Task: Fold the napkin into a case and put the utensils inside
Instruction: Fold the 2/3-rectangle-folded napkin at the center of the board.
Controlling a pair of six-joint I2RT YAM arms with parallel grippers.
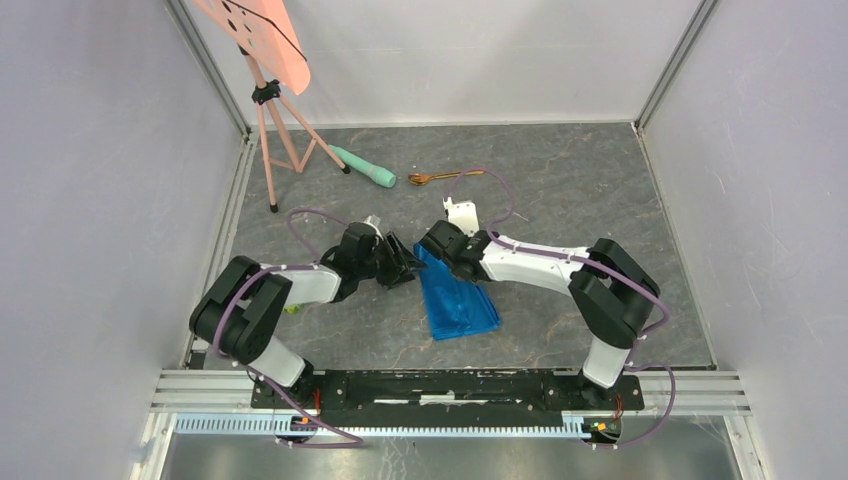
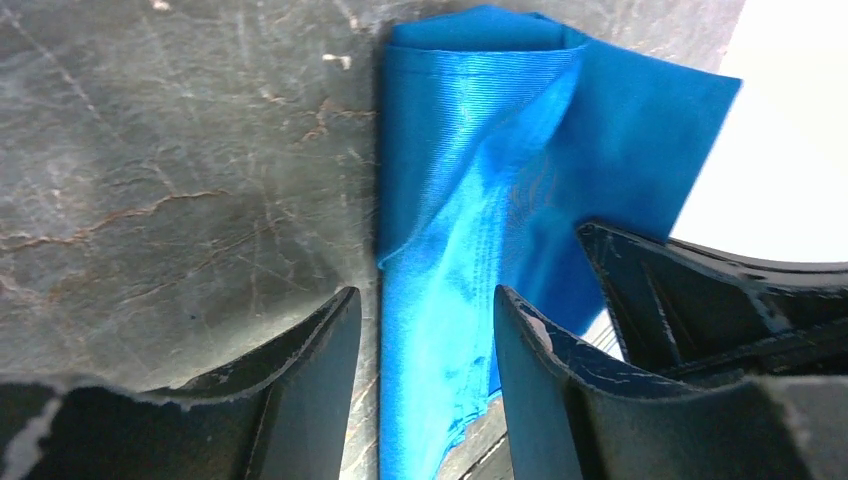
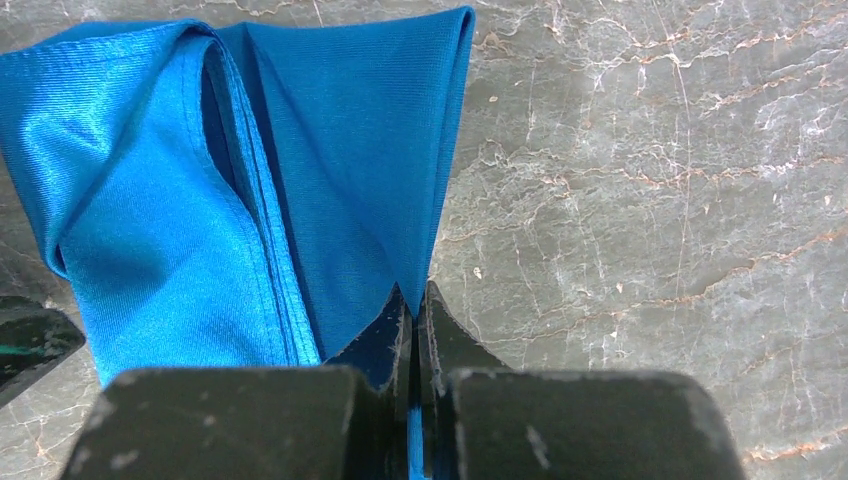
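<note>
Both pincers attend the half-folded napkin (image 1: 458,295) mid-frame, left pincer (image 2: 422,300) spread astride a fold, right pincer (image 3: 413,295) pinching its edge; folding looks unfinished, likely needing the left to grip.

Folded blue napkin (image 2: 470,200) between the parted fingers of the left gripper (image 2: 422,300); grey marbled table (image 2: 150,150) alongside
</note>
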